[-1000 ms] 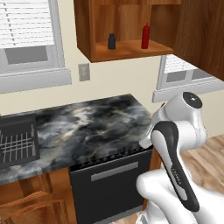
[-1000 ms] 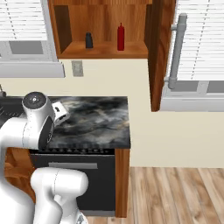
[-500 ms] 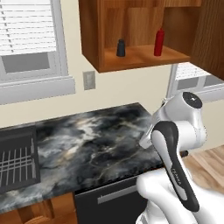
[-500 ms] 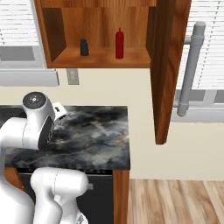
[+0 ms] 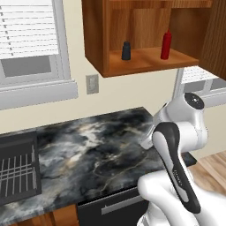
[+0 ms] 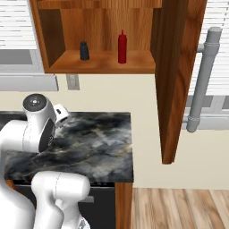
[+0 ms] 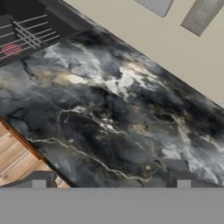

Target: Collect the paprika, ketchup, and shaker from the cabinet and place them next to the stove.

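Overhead, shaker (image 5: 126,50) and ketchup (image 5: 166,44) on cabinet (image 5: 145,62) shelf, well above tool (image 7: 111,183)

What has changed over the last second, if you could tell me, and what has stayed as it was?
The base has driven closer to the cabinet, so the whole scene looms larger in both base views; the things themselves have not moved. The shaker and ketchup still stand on the shelf, untouched. The arm keeps its folded pose, nothing held.

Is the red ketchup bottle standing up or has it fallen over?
Standing up. The ketchup sits upright on the open cabinet's shelf, nozzle pointing up, apart from the shaker.
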Robot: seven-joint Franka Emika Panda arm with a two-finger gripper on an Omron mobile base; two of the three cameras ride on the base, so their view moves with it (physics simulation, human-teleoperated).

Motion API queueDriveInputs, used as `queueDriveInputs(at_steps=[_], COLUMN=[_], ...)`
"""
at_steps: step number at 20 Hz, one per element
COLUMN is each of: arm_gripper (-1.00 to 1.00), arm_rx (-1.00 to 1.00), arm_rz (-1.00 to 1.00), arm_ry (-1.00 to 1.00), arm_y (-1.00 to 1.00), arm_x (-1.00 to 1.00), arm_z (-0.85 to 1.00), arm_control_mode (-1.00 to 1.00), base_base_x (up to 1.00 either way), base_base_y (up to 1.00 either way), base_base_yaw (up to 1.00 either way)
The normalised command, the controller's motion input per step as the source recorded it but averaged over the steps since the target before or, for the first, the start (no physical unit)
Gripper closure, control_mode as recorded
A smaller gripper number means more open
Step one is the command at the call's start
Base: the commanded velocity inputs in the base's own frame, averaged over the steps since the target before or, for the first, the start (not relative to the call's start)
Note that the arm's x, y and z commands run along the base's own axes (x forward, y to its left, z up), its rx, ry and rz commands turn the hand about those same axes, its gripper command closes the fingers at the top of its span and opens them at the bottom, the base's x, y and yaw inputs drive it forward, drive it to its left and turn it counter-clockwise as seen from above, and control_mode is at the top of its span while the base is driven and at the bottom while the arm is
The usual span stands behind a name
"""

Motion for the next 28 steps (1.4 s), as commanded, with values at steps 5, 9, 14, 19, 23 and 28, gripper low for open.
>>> queueDriveInputs(at_steps=[5,9,14,19,23,28], arm_gripper=[-1.00,-1.00,-1.00,-1.00,-1.00,-1.00], arm_rx=[0.00,0.00,0.00,0.00,0.03,0.04], arm_rz=[-0.34,-0.45,-0.44,-0.27,-0.13,-0.05], arm_ry=[-0.17,-0.22,-0.20,-0.27,-0.30,-0.29], arm_y=[-0.10,-0.11,-0.28,-0.51,-0.57,-0.40], arm_x=[0.00,0.00,0.02,0.00,0.00,0.01], arm_z=[0.38,0.58,0.38,0.55,0.74,0.81], arm_control_mode=[-1.00,-1.00,-1.00,-1.00,-1.00,-1.00], base_base_x=[0.00,0.00,0.00,0.00,0.00,0.00], base_base_y=[0.00,0.00,0.00,0.00,0.00,0.00], base_base_yaw=[0.00,0.00,0.00,0.00,0.00,0.00])
